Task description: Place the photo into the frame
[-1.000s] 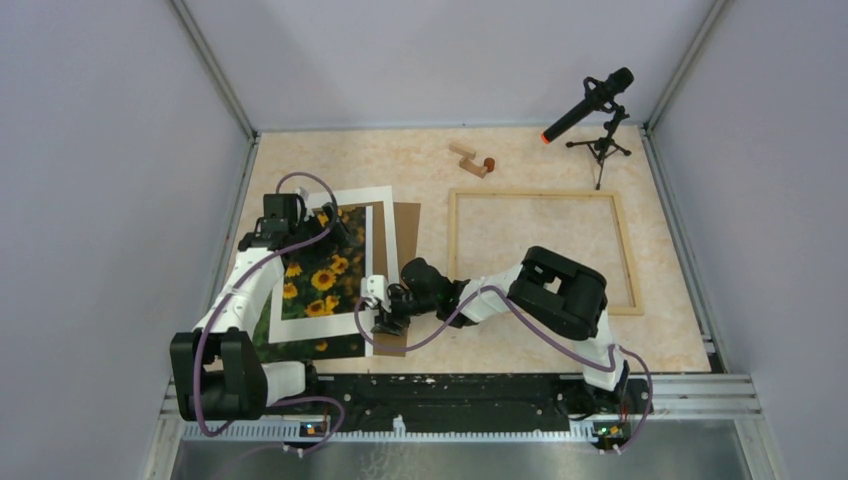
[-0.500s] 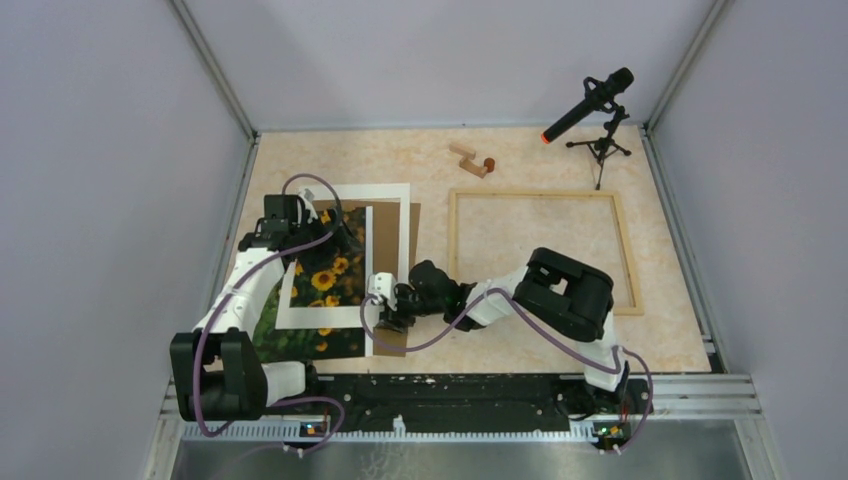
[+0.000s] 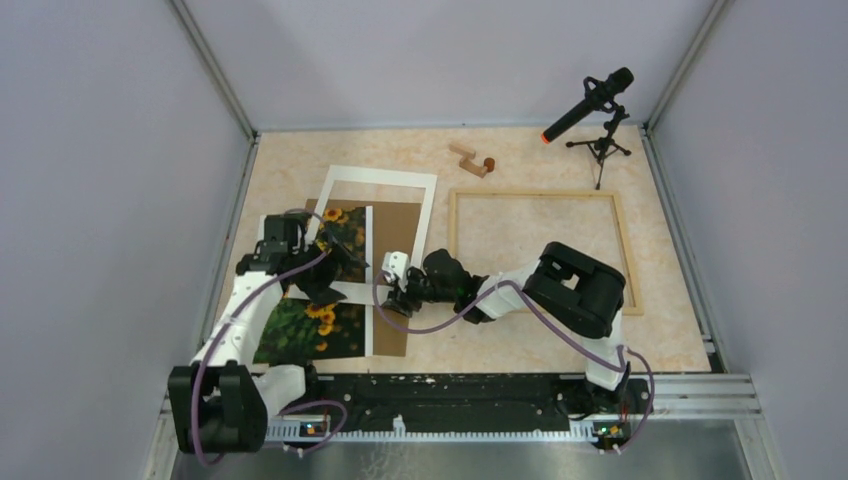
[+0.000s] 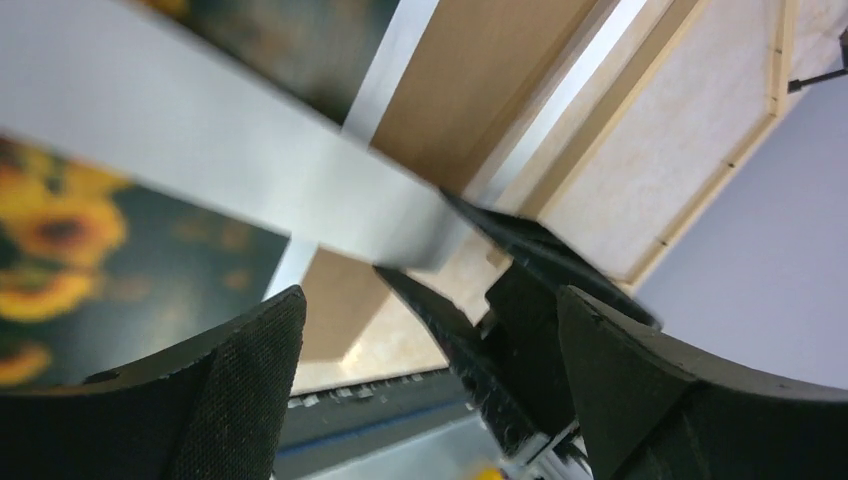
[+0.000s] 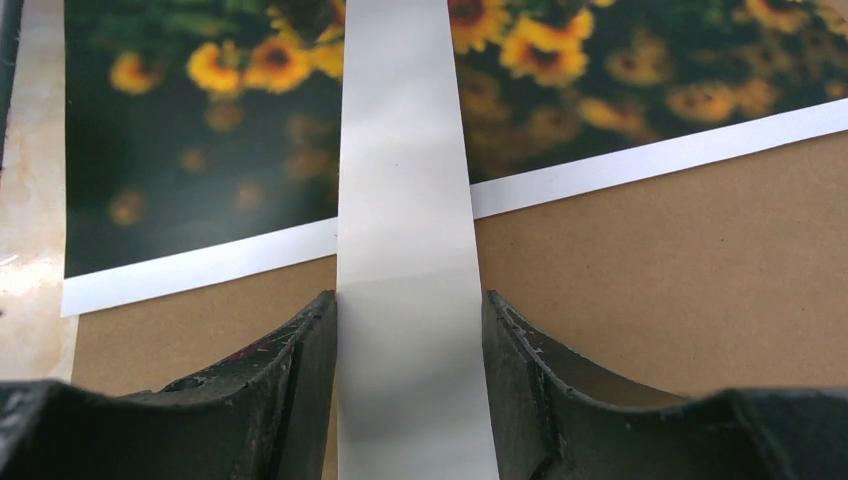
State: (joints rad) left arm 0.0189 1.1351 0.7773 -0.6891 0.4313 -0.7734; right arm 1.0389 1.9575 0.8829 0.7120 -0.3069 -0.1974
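The sunflower photo (image 3: 300, 330) lies flat at the left, partly on a brown backing board (image 3: 397, 228). It also shows in the right wrist view (image 5: 200, 120) and the left wrist view (image 4: 60, 230). The empty light-wood frame (image 3: 530, 193) lies to the right. A white mat border (image 3: 385, 177) is tilted up across the photo and board. My right gripper (image 3: 388, 296) (image 5: 410, 310) is shut on the mat's near rail (image 5: 400, 200). My left gripper (image 3: 322, 278) (image 4: 430, 310) is open and empty above the photo, with the mat rail (image 4: 200, 130) just beyond its fingers.
Small wooden blocks (image 3: 470, 160) lie at the back, near the frame's far left corner. A microphone on a tripod (image 3: 595, 110) stands at the back right. Walls enclose the table on the left, back and right.
My right gripper has carried the white mat away and to the right, uncovering more of the photo and board. My left gripper has moved nearer, over the photo's middle.
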